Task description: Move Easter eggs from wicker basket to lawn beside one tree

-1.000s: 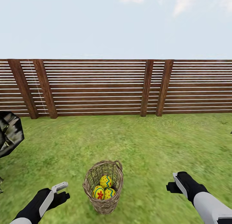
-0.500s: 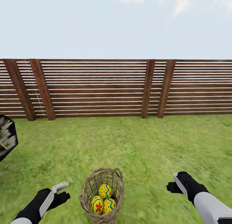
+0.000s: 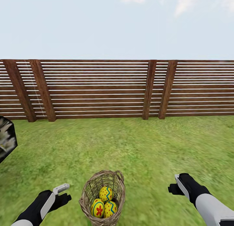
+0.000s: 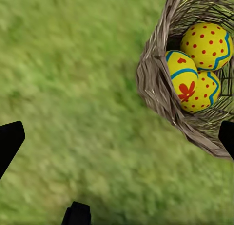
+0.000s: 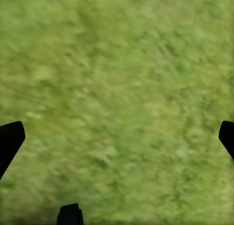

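A small brown basket (image 3: 103, 197) is seen standing on the grass (image 3: 136, 148), low in the middle of the head view. 3 yellow eggs (image 3: 104, 201) are held inside it, packed close and touching each other. 1 egg (image 3: 98, 208) is painted with a red flower, and the other 2 with red dots and a blue zigzag. In the left wrist view the 3 eggs (image 4: 195, 69) are seen through the open top of the basket (image 4: 161, 88).

The left gripper (image 3: 61, 194) is held above the grass just beside the basket, on its left side. The right gripper (image 3: 177, 185) is held above bare grass, well apart from the basket on the other side. In both wrist views the dark fingertips (image 4: 9, 142) (image 5: 9, 140) are seen far apart at the edges, so both grippers are spread wide and nothing is held in them.

A brown wooden fence (image 3: 97, 89) is seen behind the grass, with pale sky (image 3: 117, 24) above it. A dark blocky shape (image 3: 6, 143) is seen at the left edge; what it is cannot be told.
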Motion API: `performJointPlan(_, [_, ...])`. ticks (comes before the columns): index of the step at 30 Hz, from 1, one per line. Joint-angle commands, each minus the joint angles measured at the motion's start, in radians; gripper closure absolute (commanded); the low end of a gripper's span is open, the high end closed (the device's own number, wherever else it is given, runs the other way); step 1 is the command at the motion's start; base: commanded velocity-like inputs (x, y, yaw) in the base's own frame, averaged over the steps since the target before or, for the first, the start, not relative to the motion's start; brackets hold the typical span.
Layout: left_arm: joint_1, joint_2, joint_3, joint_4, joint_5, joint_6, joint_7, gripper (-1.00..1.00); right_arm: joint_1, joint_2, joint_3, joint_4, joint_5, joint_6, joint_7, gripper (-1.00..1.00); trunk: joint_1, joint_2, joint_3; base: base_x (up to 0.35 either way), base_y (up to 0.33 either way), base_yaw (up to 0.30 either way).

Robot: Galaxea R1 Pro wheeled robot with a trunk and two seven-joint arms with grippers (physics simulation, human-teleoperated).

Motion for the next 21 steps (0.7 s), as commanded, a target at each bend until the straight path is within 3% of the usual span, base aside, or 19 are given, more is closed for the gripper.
performJointPlan(1, [0.0, 0.0, 0.001, -0.002, 0.011, 0.005, 0.008, -1.0, 0.0, -0.001, 0.006, -0.002, -0.006, 0.005, -0.003, -1.0, 0.0, -0.001, -0.001, 0.0, 0.0, 0.0])
performJointPlan(11, [0.0, -0.021, 0.0, 0.0, 0.011, 0.003, 0.006, -1.0, 0.0, -0.001, 0.004, -0.002, -0.007, 0.005, -0.003, -1.0, 0.0, -0.001, -0.001, 0.123, 0.0, 0.0])
performJointPlan(21, [0.0, -0.043, 0.0, 0.001, 0.009, 0.0, 0.006, -1.0, 0.0, -0.001, 0.006, -0.002, -0.006, 0.005, -0.003, -1.0, 0.0, -0.001, -0.001, 0.013, 0.0, 0.0])
